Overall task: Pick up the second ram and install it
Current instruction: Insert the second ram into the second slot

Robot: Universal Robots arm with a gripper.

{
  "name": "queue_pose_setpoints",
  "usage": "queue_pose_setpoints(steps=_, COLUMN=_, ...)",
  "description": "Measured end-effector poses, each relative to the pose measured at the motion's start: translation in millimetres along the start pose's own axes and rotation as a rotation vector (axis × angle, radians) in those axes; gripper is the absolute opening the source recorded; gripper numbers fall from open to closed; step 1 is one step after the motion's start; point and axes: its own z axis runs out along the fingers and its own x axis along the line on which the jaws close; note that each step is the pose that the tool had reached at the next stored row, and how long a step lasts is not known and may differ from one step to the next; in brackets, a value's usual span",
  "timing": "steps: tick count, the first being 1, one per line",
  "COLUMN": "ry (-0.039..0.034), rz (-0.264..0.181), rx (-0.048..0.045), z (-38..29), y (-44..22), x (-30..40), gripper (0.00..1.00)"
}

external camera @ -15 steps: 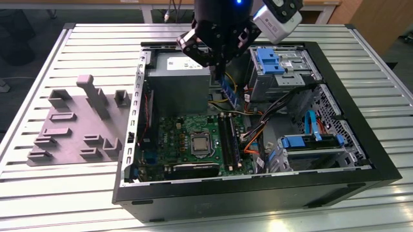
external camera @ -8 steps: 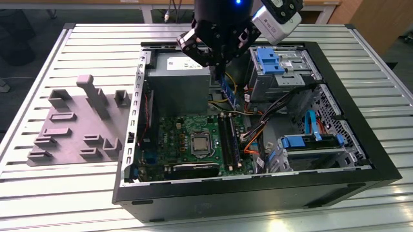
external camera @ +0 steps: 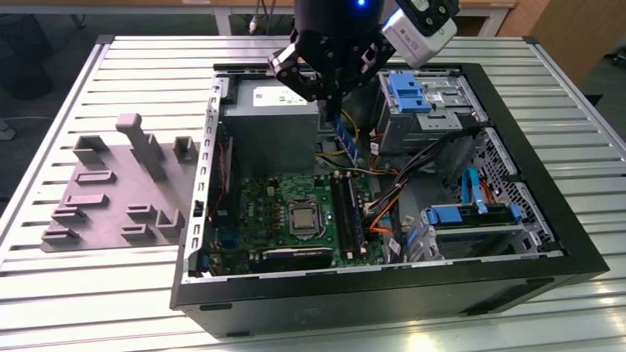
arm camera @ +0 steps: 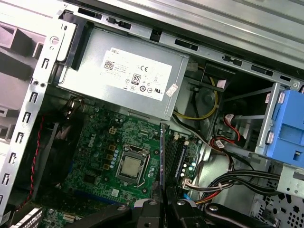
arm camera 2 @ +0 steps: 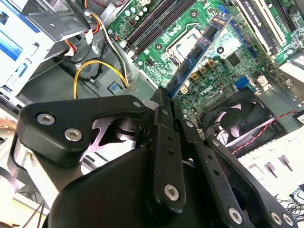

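The claw (external camera: 336,103) pinches the second ram (external camera: 344,139) (thin, flat, blue-green) above the green motherboard (external camera: 293,213).

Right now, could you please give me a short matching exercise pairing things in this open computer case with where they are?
Things:
1. RAM stick
2. power supply
3. processor
4. grey parts fixture

Places:
A. middle of the green motherboard
B. on the table, outside the case
C. held in the gripper jaws
D. case corner, beneath the gripper

Pairs: 1-C, 2-D, 3-A, 4-B
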Motion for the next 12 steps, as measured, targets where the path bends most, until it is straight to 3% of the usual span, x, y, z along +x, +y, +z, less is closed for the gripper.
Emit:
queue_pose_setpoints(steps=6, ry=-0.0009, rz=0.019, rx=0.0010, z=0.1, y=0.0, x=0.0, gripper=0.14)
queue_pose_setpoints(steps=12, ry=-0.0039, rz=0.097, rx=0.0050, z=0.3, y=0.0, x=0.0, gripper=0.14)
